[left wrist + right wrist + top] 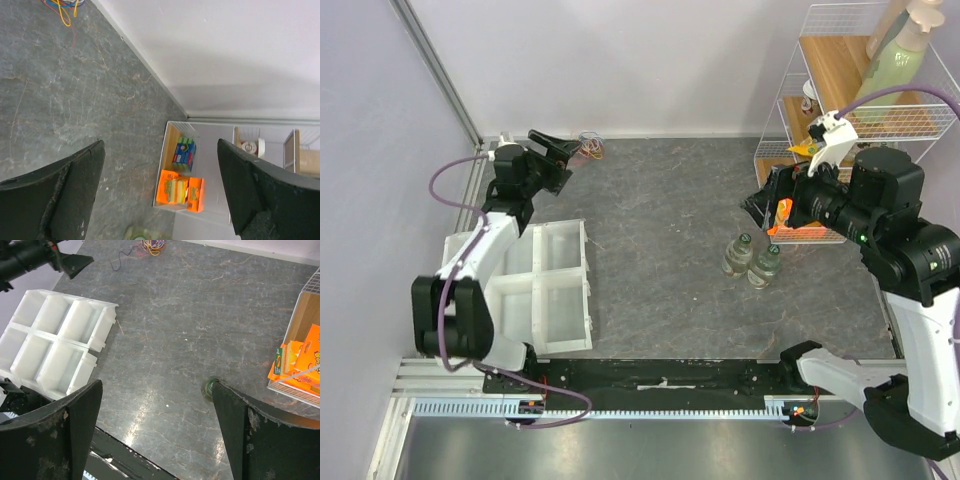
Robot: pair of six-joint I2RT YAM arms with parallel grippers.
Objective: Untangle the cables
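At the far left corner of the counter (670, 220), close to the back wall, we see the cables (590, 147) lying in one small bunch of yellow, blue, red-orange and dark loops. They rest flat on the grey surface, and nothing holds them.

Our left end effector (563, 158) hangs just beside that bunch, pointing toward it. Its jaws are spread wide and grip nothing. From the left wrist we see both dark fingers (75, 190) apart over bare counter, with the cables (62, 7) at the top edge of the view, clear of the fingers.

Our right end effector (760, 205) is raised on the right side, well apart from the cables. Its jaws are also spread, with nothing between them. The right wrist looks down across the counter, and the cables (150, 246) show at the far edge, with one thin dark strand trailing out to the left of the bunch.

A white tray (588, 290) with several compartments sits on the left, near our left arm. Two small glass bottles (750, 260) stand upright, touching each other, near the right end effector. Behind them a wire rack (783, 110) holds orange boxes (785, 215) on its lowest shelf, and the left wrist also shows a blue box (184, 152) next to them.
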